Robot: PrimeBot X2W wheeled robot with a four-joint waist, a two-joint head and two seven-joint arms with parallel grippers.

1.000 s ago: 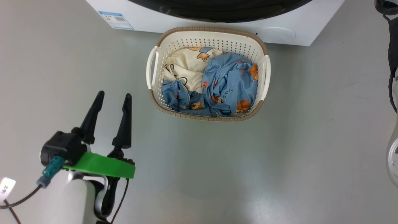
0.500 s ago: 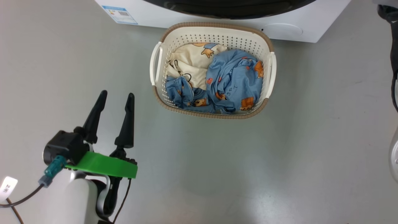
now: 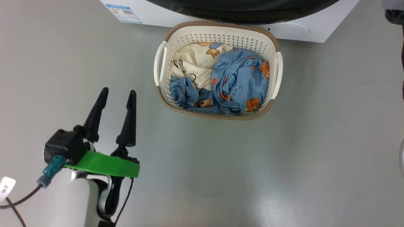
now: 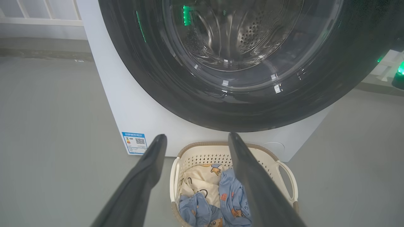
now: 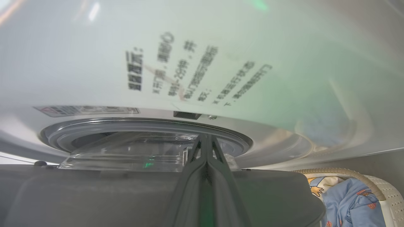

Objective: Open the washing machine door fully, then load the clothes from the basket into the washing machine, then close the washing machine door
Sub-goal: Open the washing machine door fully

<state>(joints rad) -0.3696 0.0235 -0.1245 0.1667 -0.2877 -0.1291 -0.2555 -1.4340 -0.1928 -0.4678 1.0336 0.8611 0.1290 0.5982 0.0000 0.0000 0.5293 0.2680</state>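
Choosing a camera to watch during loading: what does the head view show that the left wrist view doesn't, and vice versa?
Head view, not the left wrist's: a green bracket and pale forearm behind the left hand, and the basket whole, from above. Left wrist view, not the head's: the glass bowl of the washing machine door, with the steel drum behind it. Both: the clothes in the basket, the blue label sticker, the white washing machine, the door's dark lower edge, and the left hand, open.
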